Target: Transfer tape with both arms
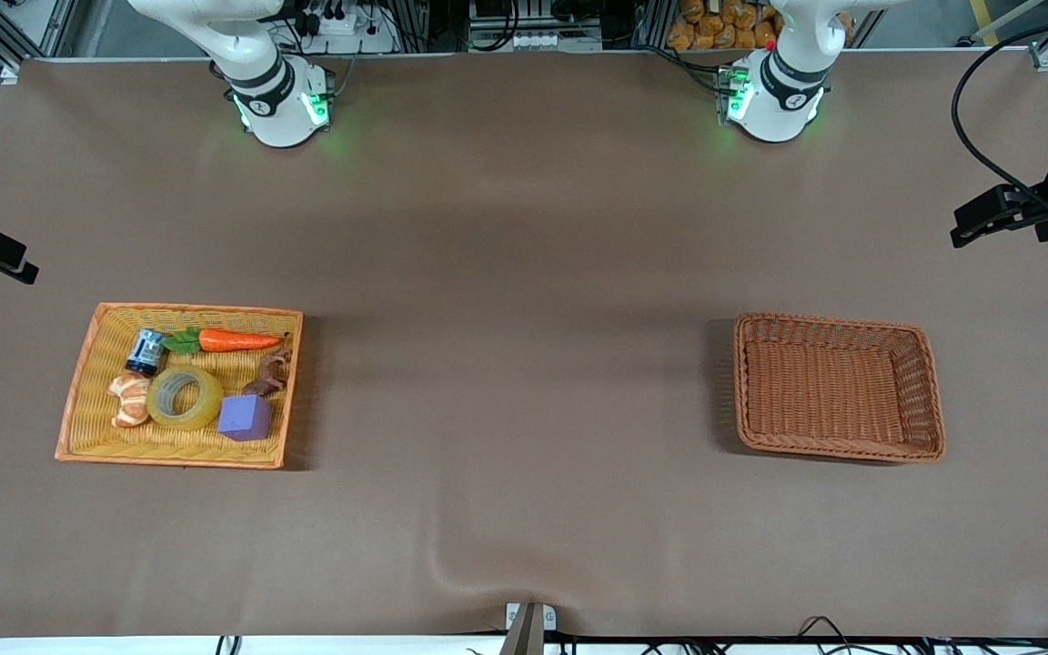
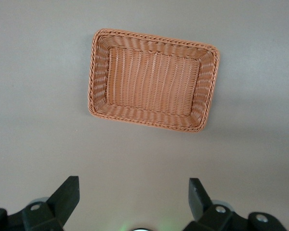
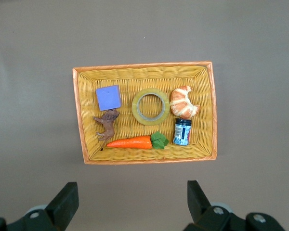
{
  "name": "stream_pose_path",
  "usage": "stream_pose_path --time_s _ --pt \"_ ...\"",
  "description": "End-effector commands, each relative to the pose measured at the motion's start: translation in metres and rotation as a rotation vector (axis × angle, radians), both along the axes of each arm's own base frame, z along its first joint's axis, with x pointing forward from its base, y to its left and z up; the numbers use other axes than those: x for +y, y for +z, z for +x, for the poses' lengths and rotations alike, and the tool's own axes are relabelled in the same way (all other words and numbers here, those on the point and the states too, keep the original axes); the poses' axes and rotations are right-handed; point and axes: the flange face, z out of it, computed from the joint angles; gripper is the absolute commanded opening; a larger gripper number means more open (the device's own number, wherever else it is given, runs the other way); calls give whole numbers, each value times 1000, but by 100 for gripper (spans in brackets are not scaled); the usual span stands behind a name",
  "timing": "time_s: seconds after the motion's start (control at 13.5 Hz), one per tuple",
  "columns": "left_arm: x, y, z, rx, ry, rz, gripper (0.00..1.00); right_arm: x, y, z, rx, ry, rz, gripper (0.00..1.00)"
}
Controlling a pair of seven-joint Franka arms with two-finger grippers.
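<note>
Tape (image 1: 185,398): yellowish translucent ring, greyish core. Cube (image 1: 245,418): purple. Carrot (image 1: 237,340): orange, green leaves. Croissant (image 1: 131,398): orange-tan with pale patches. Small can (image 1: 146,351): blue with dark ends. Animal figure (image 1: 270,373): brown. Tray (image 1: 176,450): yellow weave, orange rim. Basket (image 1: 838,387): reddish-brown weave. Table (image 1: 524,273): plain brown. Arm bases: white, lit green

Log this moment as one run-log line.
phase: not started | yellowish translucent tape roll: in orange wicker tray | brown woven basket: holds nothing | left hand: open, high above basket | right hand: open, high above tray
</note>
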Motion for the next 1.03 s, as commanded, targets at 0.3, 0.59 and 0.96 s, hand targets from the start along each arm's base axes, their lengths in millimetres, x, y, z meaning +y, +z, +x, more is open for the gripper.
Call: stream_pose_path --time_s 0.3,0.59,0.96 --pt "1 0 2 1 -4 -33 100 1 -43 17 -17 47 13 100" --pt "1 0 2 -1 -4 -33 100 7 -179 48 17 252 94 100" --pt "1 -4 6 -2 -5 -34 100 10 -343 79 49 596 93 100"
